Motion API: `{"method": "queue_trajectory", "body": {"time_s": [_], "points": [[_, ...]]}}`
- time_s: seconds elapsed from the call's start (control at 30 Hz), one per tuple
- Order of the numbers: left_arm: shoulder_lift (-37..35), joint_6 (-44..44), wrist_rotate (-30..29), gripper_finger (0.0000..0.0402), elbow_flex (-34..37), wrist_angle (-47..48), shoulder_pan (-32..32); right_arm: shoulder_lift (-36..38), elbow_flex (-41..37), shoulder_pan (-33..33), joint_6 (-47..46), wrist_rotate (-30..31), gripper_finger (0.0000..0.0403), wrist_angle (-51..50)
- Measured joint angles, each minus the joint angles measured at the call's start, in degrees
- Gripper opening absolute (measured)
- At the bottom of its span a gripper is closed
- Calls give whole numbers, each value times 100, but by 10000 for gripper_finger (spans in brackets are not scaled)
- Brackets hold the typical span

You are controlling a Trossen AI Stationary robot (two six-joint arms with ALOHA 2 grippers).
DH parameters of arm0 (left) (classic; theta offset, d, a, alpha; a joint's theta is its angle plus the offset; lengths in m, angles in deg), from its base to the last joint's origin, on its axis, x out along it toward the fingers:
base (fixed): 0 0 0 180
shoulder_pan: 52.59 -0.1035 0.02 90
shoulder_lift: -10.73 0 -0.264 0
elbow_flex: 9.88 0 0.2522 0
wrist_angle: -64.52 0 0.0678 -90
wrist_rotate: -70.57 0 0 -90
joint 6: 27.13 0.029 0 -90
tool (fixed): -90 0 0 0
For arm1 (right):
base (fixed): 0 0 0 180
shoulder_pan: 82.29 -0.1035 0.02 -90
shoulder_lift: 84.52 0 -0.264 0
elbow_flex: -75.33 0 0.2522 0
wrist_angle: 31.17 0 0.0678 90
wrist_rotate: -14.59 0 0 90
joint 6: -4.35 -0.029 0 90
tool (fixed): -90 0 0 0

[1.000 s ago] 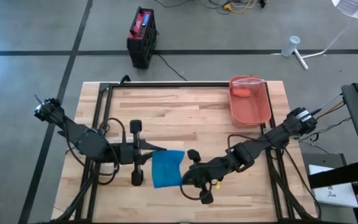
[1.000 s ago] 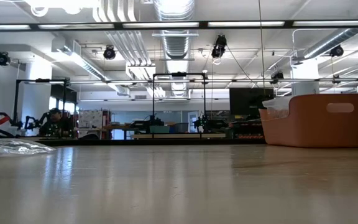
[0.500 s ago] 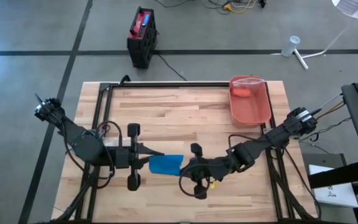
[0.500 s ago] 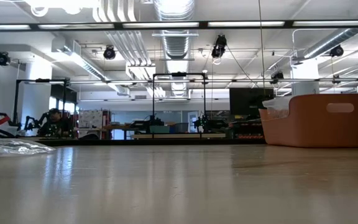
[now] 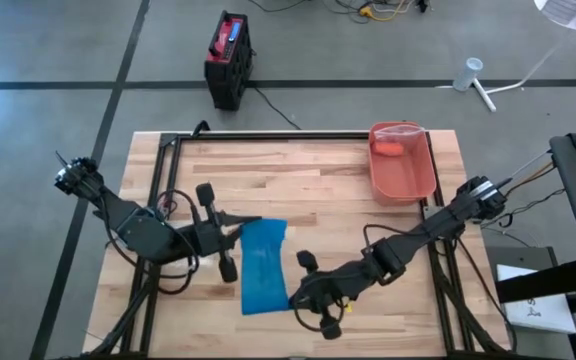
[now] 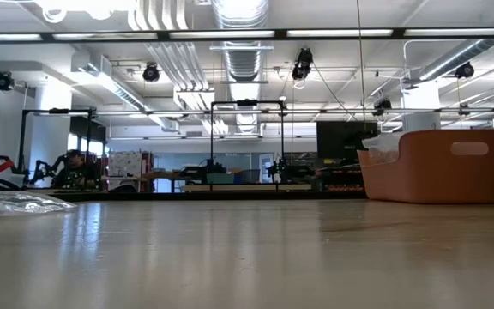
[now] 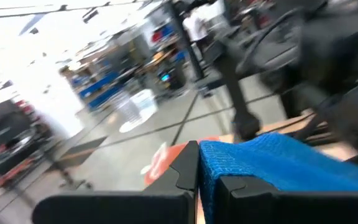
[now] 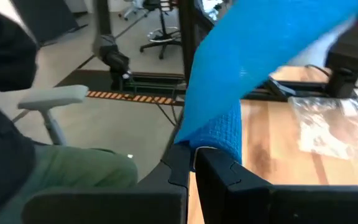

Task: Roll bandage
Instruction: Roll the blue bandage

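A blue bandage (image 5: 264, 265) stretches as a flat strip between my two grippers near the middle of the table's near half. My left gripper (image 5: 240, 226) is shut on its far end. My right gripper (image 5: 293, 294) is shut on its near end. The bandage also shows in the left wrist view (image 7: 272, 165) and in the right wrist view (image 8: 260, 50). Neither gripper nor the bandage shows in the low view. My left gripper pinches the bandage's far end (image 7: 205, 163) between its two fingers, coming level from the table's left. The strip runs away from the fingers toward my other gripper. One layer or several, I cannot tell. My right gripper pinches the bandage's near end (image 8: 211, 138) between its two fingers, coming from the table's right. The cloth is bunched at the fingers. From there the strip runs up and away above the tabletop, stretched fairly straight.
An orange bin (image 5: 403, 160) stands at the table's far right; it also shows in the low view (image 6: 436, 163). A clear plastic bag (image 8: 328, 124) lies on the wood near the bandage. A black frame (image 5: 268, 138) runs round the table's edges.
The bandage, bunched short half a second ago, has been drawn out into a longer strip. My left gripper has turned and gone toward the far edge with one end. My right gripper has gone toward the near edge with the other end.
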Motion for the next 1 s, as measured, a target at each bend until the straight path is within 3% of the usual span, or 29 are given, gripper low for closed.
{"method": "queue_trajectory", "body": {"time_s": [0.47,0.77,0.87,1.0], "points": [[-23,-518,-102,0,308,437,-515,50,712,-554,993,-6,8,19],[-195,-1037,-104,0,694,910,-579,66,1008,-652,1106,13,8,-421],[-303,-1449,81,0,851,1152,-565,119,1014,-659,1139,23,8,-430],[-356,-1920,589,0,1095,1167,-572,192,1025,-661,1452,471,8,-257]]}}
